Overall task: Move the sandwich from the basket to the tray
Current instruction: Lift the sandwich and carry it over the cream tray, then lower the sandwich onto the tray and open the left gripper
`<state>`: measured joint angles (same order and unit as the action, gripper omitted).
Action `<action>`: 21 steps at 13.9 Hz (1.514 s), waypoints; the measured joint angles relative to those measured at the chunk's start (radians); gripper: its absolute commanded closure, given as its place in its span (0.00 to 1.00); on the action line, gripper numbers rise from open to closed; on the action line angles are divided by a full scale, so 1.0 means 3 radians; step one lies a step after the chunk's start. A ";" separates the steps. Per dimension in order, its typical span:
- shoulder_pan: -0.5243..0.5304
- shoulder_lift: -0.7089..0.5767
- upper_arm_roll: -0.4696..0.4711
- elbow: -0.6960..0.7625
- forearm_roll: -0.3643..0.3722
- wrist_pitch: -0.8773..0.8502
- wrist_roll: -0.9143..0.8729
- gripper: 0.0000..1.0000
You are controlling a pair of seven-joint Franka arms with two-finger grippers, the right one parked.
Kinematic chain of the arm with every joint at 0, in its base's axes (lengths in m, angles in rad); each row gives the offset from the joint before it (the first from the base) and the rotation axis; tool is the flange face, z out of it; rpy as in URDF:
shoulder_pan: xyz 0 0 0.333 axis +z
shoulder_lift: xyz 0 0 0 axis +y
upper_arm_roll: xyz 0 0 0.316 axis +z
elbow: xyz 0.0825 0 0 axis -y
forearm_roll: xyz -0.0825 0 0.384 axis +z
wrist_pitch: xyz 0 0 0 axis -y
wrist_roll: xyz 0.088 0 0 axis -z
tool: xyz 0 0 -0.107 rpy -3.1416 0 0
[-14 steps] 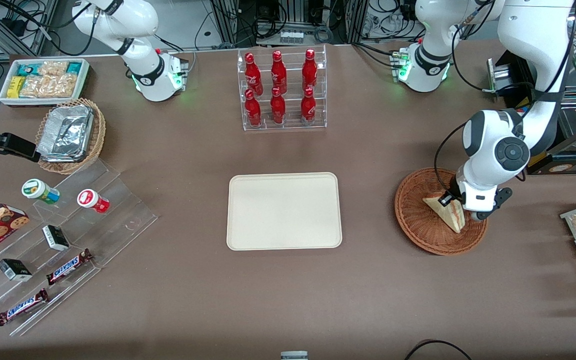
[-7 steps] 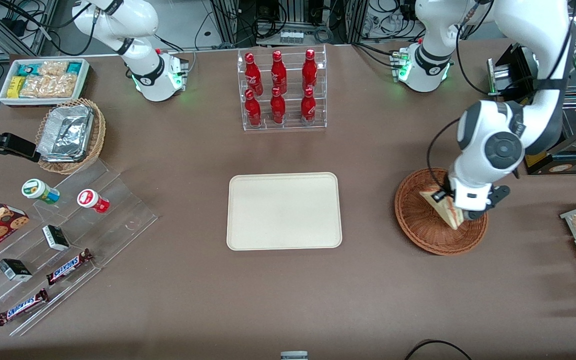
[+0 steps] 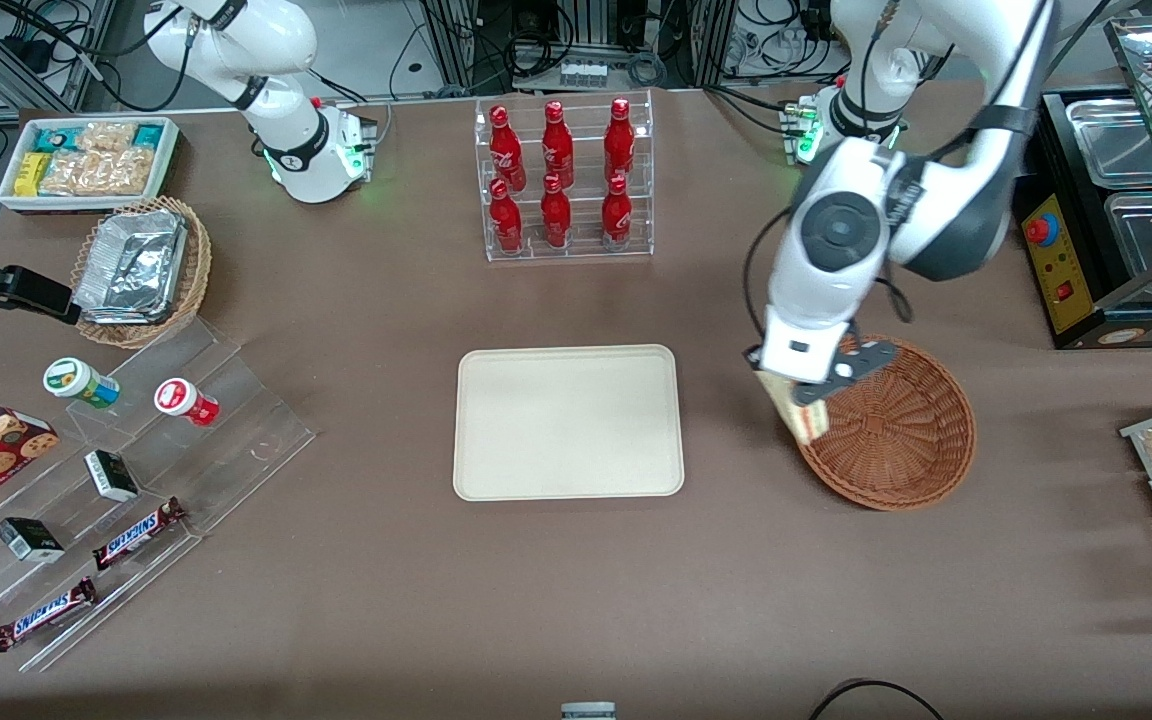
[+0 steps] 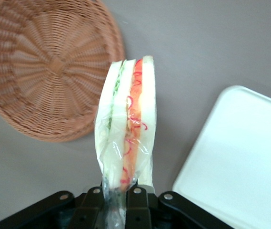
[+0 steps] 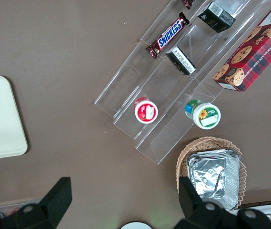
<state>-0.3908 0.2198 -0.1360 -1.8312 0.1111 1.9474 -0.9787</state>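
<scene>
- Tray (image 3: 568,421): cream rectangle with rounded corners and low rim, bare, at table centre. A rack of red bottles (image 3: 563,180) stands at its 12 o'clock, well apart.
- Gripper (image 3: 808,392): left arm's, hanging in the air at the tray's 3 o'clock, between the tray and the basket's centre, over the basket's rim. In the wrist view its two black fingers (image 4: 134,204) are closed on one corner of the sandwich.
- Sandwich (image 3: 799,410): triangular wedge in clear film, clear of the basket, hanging from the grip with its red-orange and green filling stripes (image 4: 133,124) showing edge-on.
  - Handling, as a judgement: light, soft, easily crushed; the film is likely slippery. A one-corner hold lets the wedge swing, so gentle pressure across the two bread faces, nearer the thick middle, would suit better.
- Basket (image 3: 898,425): round reddish-brown wicker bowl, nothing in it, at the tray's 3 o'clock, toward the working arm's end.
</scene>
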 measured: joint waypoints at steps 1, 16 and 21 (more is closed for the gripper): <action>-0.0097 0.0077 -0.0001 0.0092 -0.0025 0.0013 0.0000 1.00; -0.0870 0.1365 -0.0001 0.0885 -0.0041 0.0750 0.0474 1.00; -0.0835 0.1414 0.0042 0.0889 -0.0041 0.0776 0.0538 1.00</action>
<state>-0.6414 0.6439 -0.1232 -1.5645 0.0988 2.1801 -0.8173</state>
